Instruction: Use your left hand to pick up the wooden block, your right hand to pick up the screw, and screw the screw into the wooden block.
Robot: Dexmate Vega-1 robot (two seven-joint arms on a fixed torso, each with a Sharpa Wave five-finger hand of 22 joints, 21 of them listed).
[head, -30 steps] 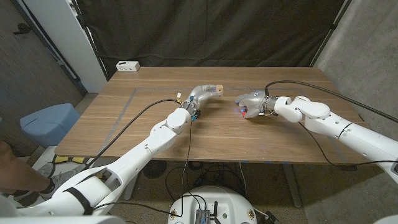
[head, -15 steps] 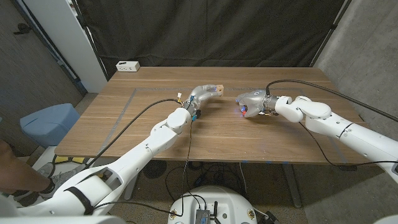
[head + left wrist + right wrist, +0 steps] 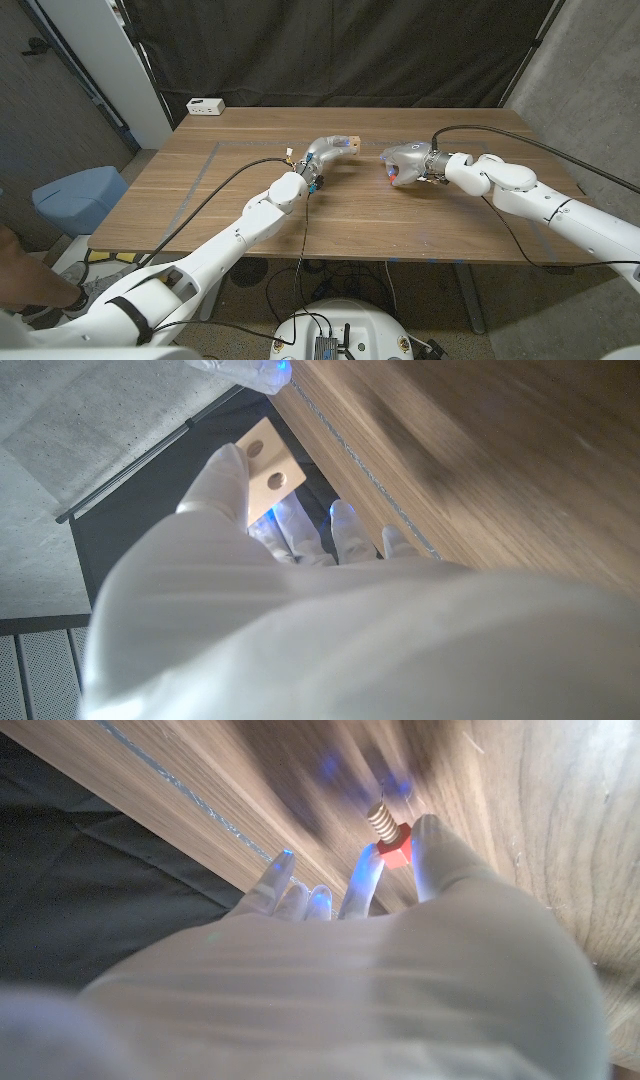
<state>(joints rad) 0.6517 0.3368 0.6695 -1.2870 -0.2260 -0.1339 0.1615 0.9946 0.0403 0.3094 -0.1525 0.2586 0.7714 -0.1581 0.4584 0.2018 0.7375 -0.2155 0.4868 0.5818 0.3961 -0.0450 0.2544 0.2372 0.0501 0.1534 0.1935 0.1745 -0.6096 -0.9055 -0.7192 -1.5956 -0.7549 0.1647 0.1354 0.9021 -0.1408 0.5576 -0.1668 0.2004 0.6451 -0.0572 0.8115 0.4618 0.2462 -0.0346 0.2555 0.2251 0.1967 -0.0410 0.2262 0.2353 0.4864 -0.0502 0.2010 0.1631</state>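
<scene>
My left hand [image 3: 322, 152] holds the small wooden block [image 3: 348, 143] above the middle of the table; in the left wrist view the block [image 3: 267, 468] shows two round holes and sits pinched between the fingers [image 3: 222, 478]. To its right, my right hand [image 3: 404, 161] holds the screw [image 3: 389, 176]. The right wrist view shows the screw [image 3: 384, 832] with a red head and pale threaded shaft, pinched between fingertips [image 3: 432, 848], its tip pointing away over the wood. A small gap separates the two hands.
The wooden table [image 3: 240, 200] runs wide on both sides of the hands. A white power strip [image 3: 205, 105] lies at its far left corner. A blue bin [image 3: 75, 197] stands on the floor left of the table. Black cables trail from both arms.
My right hand has lifted slightly and shifted a little to the right with the screw. The left hand and block have stayed put.
</scene>
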